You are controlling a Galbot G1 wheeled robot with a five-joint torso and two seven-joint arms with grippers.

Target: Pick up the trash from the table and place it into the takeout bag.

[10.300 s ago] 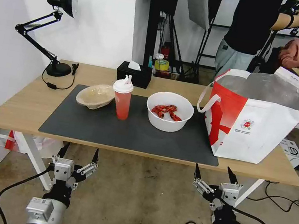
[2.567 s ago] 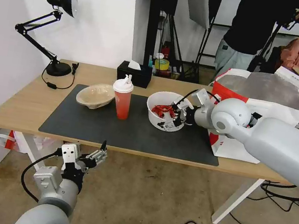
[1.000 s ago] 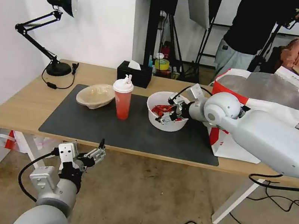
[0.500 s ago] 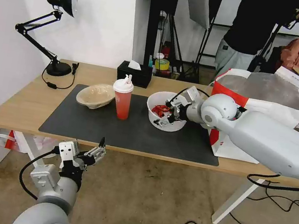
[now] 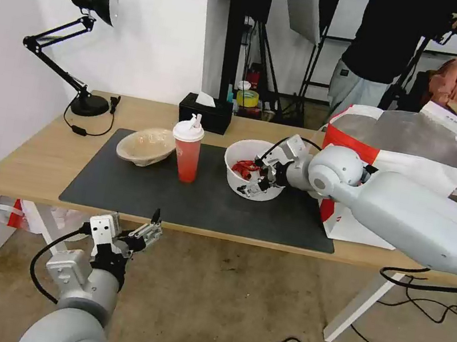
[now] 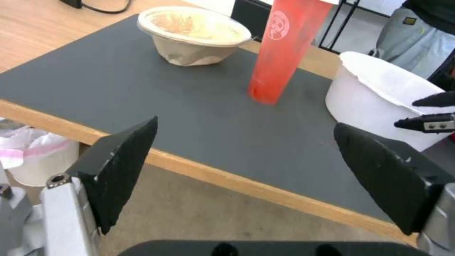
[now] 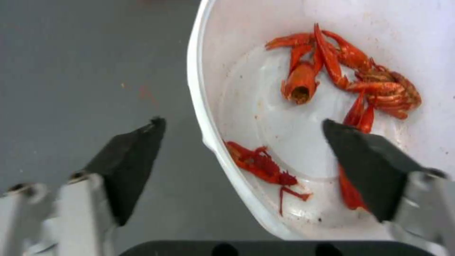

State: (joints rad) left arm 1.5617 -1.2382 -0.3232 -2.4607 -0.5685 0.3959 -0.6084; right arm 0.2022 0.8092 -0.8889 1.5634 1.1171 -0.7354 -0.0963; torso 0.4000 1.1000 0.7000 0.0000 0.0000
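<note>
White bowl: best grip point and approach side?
Probably the rim of the white bowl on the side nearest the bag, coming from above. The wall is thin and upright, too wide to span whole. The right claw already sits open astride that rim, one finger inside, one outside over the mat.

No words can be read; the red cup [image 6: 283, 46] bears a round white skull-like emblem, the bag [image 5: 409, 165] a small red logo.
</note>
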